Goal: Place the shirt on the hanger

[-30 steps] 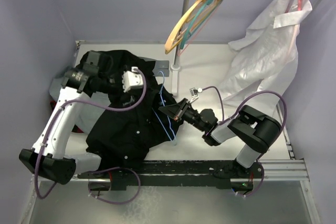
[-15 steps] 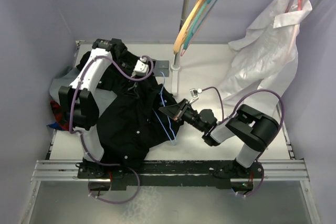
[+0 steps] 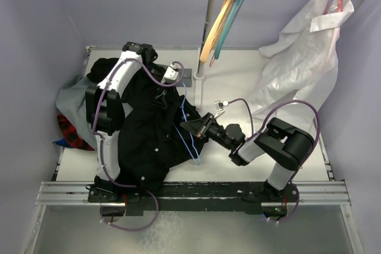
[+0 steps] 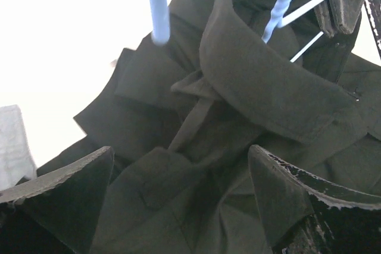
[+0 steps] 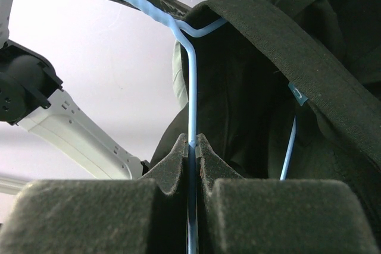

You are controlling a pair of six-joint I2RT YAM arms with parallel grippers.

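From above, the shirt (image 3: 143, 141) lies heaped on the left half of the desk (image 3: 250, 69), its length running far to near. The hanger (image 3: 190, 144) lies along the shirt's right edge on the same far-to-near axis, clenched by the right tool (image 3: 189, 128).

At the left wrist, the left tool (image 4: 178, 206) is released, its fingers spread wide above the collar (image 4: 268, 87).

At the right wrist, the hanger wire (image 5: 191, 87) runs straight away from the pinching pads (image 5: 172, 159).

White table (image 3: 238, 78): carries crumpled black shirt (image 3: 146, 141) left of centre, grey cloth (image 3: 71, 102) and red-and-black plaid cloth (image 3: 70, 134) at left edge, rack pole (image 3: 203, 46) at rear, white garment (image 3: 297, 57) hem at right.
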